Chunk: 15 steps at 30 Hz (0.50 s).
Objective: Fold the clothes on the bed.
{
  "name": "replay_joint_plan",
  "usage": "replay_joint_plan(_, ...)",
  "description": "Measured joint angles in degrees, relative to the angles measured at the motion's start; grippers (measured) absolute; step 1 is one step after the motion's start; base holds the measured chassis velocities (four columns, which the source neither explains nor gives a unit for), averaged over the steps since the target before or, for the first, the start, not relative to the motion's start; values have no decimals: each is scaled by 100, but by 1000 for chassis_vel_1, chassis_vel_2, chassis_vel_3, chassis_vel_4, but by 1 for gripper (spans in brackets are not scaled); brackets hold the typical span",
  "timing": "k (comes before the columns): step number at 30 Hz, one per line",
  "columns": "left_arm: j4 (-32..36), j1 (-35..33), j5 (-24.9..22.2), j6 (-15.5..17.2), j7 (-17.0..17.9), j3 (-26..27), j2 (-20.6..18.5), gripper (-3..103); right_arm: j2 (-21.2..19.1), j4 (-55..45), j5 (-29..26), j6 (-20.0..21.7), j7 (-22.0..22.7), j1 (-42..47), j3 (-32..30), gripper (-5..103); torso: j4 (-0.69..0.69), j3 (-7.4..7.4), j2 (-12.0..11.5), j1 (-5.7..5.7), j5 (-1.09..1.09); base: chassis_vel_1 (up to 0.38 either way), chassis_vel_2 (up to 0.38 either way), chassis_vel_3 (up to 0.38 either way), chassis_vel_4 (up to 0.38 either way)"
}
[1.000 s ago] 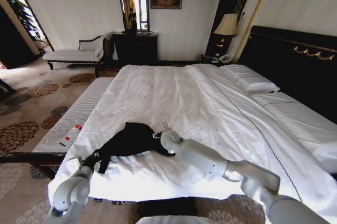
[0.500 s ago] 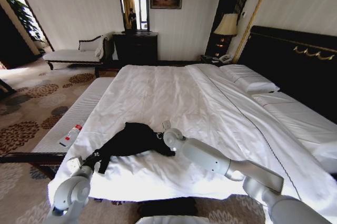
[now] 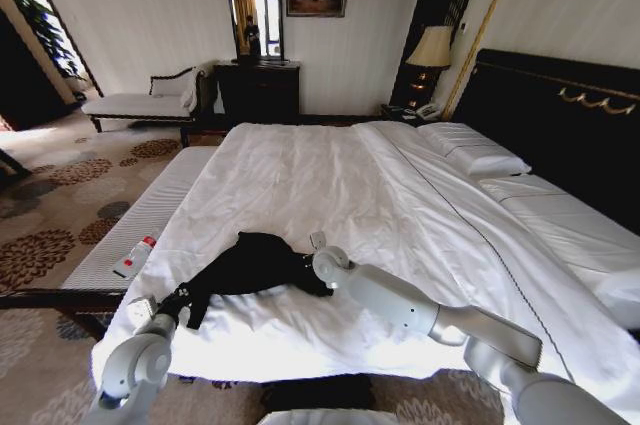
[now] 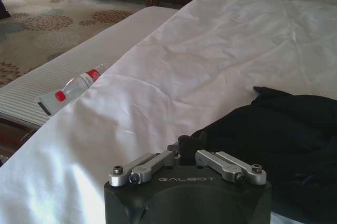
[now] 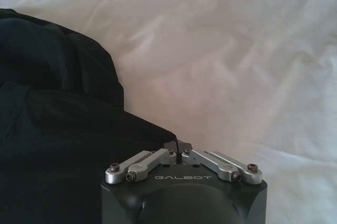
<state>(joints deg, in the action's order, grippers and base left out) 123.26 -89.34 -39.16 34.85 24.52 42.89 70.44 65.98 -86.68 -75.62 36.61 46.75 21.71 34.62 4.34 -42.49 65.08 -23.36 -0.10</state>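
Note:
The clothes are one black T-shirt [image 3: 250, 263], lying crumpled near the front left corner of the bed [image 3: 340, 175]. My left gripper [image 3: 163, 311] is at the shirt's end nearest the bed's corner; in the left wrist view the left gripper [image 4: 182, 145] is shut on the black fabric [image 4: 274, 134]. My right gripper [image 3: 313, 250] is at the shirt's opposite edge, toward the middle of the bed. The right wrist view has the right gripper [image 5: 178, 145] pinched shut on a corner of the black cloth [image 5: 58, 129]. The shirt's lettering is hidden.
A clear bottle with a red cap [image 3: 133, 257] lies on the striped bench [image 3: 150, 207] along the bed's left side. Pillows [image 3: 478, 153] and the dark headboard [image 3: 560, 105] are at the right. A chaise [image 3: 140, 102] and a dresser stand by the far wall.
My right gripper has shifted a little to the right and just closed on the shirt's edge. The left arm has held still.

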Motion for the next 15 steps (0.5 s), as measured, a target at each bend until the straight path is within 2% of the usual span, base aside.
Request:
replay_joint_plan(3, 1, 16, -10, 0, 2, 3, -1, 0, -71, -114, 77, -80, -69, 58, -65, 0, -1, 0, 0, 0, 0, 0, 0, 0, 0)
replay_joint_plan(4, 13, 40, -38, -4, 9, 12, -3, 0, -150, -262, 209, -277, -237, 143, -175, 0, 0, 0, 0, 0, 0, 0, 0, 0, 0)
replay_joint_plan(6, 19, 52, -54, -12, 16, 20, -5, 0, -188, -327, 271, -366, -327, 179, -223, 0, -1, 0, 0, 0, 0, 0, 0, 0, 0)
replay_joint_plan(9, 92, 171, -261, -56, 77, 103, -58, 0, -469, -912, 590, -813, -709, 486, -667, 0, 0, 0, 0, 0, 0, 0, 0, 0, 0)
replay_joint_plan(12, 162, 278, -428, -62, 97, 178, -122, 0, -647, -1338, 682, -1027, -907, 701, -1012, 0, 0, 0, 0, 0, 0, 0, 0, 0, 0)
replay_joint_plan(13, 233, 377, -568, -64, 106, 240, -193, 0, -802, -1659, 805, -1252, -1156, 891, -1343, 0, -1, 0, 0, 0, 0, 0, 0, 0, 0)
replay_joint_plan(14, 233, 377, -568, -64, 106, 240, -193, 0, -802, -1659, 805, -1252, -1156, 891, -1343, 0, -1, 0, 0, 0, 0, 0, 0, 0, 0)
replay_joint_plan(15, 289, 455, -667, -73, 109, 290, -248, 0, -911, -1851, 959, -1458, -1402, 1042, -1613, 0, 0, 1, 0, 0, 0, 0, 0, 0, 0)
